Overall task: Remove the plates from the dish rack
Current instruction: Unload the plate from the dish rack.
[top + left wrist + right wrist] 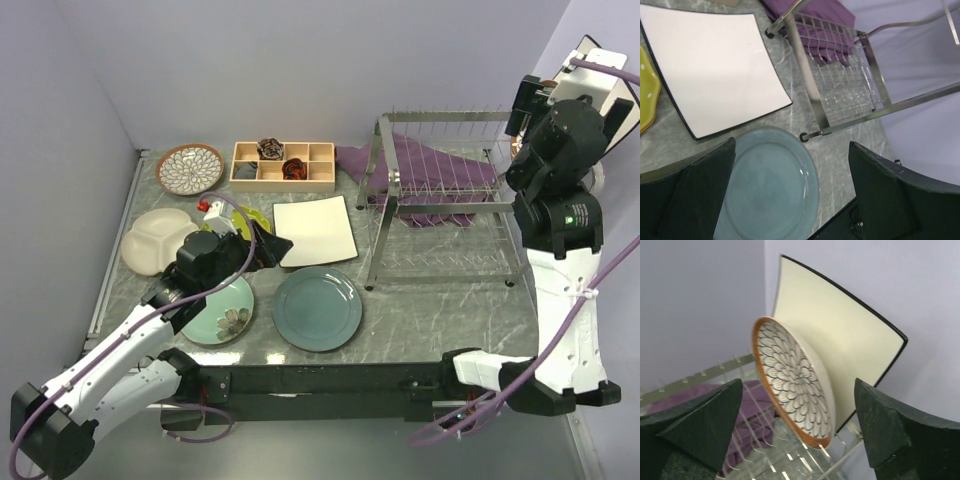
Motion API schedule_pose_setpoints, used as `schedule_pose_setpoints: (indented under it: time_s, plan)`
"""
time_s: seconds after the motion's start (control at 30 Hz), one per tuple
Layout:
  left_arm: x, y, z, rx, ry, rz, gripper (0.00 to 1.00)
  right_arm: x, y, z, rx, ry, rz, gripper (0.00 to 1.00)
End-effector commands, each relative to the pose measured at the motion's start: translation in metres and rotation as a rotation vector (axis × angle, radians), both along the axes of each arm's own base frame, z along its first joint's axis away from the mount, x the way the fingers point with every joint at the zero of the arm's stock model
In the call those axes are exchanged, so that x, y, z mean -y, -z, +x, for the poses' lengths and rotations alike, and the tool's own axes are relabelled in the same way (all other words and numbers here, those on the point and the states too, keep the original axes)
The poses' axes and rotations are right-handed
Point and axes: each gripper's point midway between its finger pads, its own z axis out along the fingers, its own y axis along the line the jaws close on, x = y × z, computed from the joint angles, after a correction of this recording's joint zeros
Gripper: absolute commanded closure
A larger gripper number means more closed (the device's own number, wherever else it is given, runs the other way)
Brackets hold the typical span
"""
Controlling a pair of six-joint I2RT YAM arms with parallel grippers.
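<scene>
Top external view shows 6 plates lying flat on the tabletop point(440, 320) left of the dish rack point(445, 235): a brown-rimmed petal plate point(190, 168), a cream divided plate point(158, 240), a yellow-green scalloped plate point(647, 95), a white square plate point(315, 231), a teal plate point(318, 308) and a pale green floral plate point(222, 318). The left tool point(790, 200) hangs well above the table, by the left edge of the white square plate, fingers wide apart with nothing between them. Unloading looks mostly done but not finished. In the right wrist view 2 plates stand upright among the tines at the rack's right end: a second petal-patterned plate point(792, 390) just in front of a second white square plate point(855, 350). The right tool point(797, 410) faces that pair, fingers spread wide to either side and gripping neither. As far as the pictures show, those 2 are what is left, since no other plate shows in the rack above the purple cloth point(430, 165).
</scene>
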Motion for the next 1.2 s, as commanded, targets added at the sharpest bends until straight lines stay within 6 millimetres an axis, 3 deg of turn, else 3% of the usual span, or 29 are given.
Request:
schedule_pose_setpoints:
  time_s: [0.0,0.33,0.37,0.43,0.63,0.8,1.17]
  plan:
    - [0.000,-0.022,-0.002,0.095,0.007,-0.035,0.01,0.011,0.006,-0.004,-0.053,-0.024,0.018,0.07]
    - [0.007,-0.019,-0.006,0.082,0.039,-0.039,0.01,0.040,0.033,0.006,-0.149,0.115,0.009,0.34]
    - [0.007,-0.020,-0.007,0.085,0.039,-0.042,0.01,0.041,0.034,0.007,-0.148,0.112,0.009,0.43]
    - [0.006,-0.021,-0.007,0.089,0.036,-0.043,0.01,0.042,0.039,0.011,-0.151,0.115,0.006,0.50]
    - [0.006,-0.023,-0.009,0.092,0.039,-0.045,0.01,0.051,0.049,0.019,-0.189,0.159,-0.011,0.48]
    - [0.007,-0.023,-0.010,0.094,0.040,-0.048,0.00,0.055,0.060,0.027,-0.222,0.185,-0.029,0.53]
    - [0.008,-0.024,-0.012,0.095,0.047,-0.056,0.01,0.073,0.057,0.028,-0.260,0.266,-0.109,0.64]
